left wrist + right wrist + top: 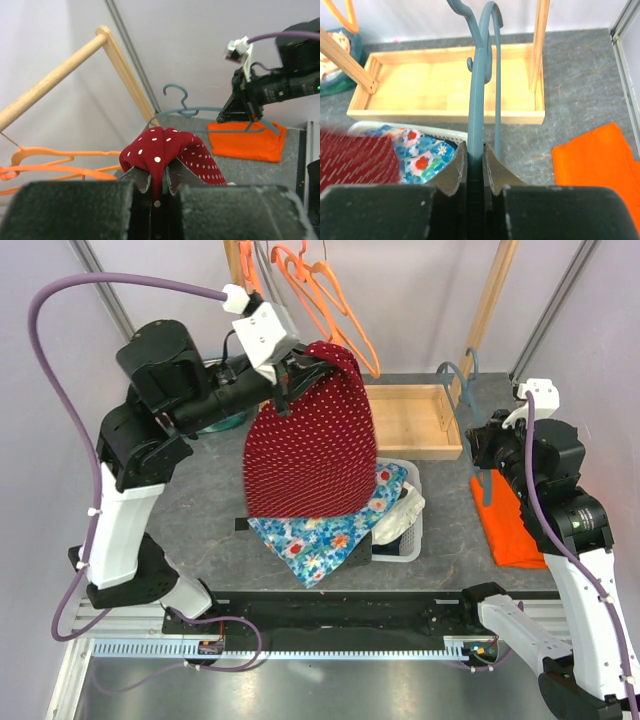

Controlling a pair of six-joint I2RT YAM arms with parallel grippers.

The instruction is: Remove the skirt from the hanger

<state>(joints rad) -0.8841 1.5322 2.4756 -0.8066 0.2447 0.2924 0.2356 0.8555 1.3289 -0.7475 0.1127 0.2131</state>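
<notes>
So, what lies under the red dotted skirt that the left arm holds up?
A blue flowered cloth lies over a white basket. The red skirt hides its far part, and the basket's inside is covered.

Plenty out of sight here.
The skirt [312, 440] and floral cloth [320, 537] bury most of the white basket [408, 538] mid-counter; the blue hanger [477, 95] runs off the right wrist view's top edge, and at the left edge the skirt smears into red blur.

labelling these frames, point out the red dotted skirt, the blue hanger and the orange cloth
red dotted skirt [310, 445], top external view, middle of the hanging fabric
blue hanger [478, 95], right wrist view, stem below the hook
orange cloth [245, 144], left wrist view, middle of the cloth
</notes>
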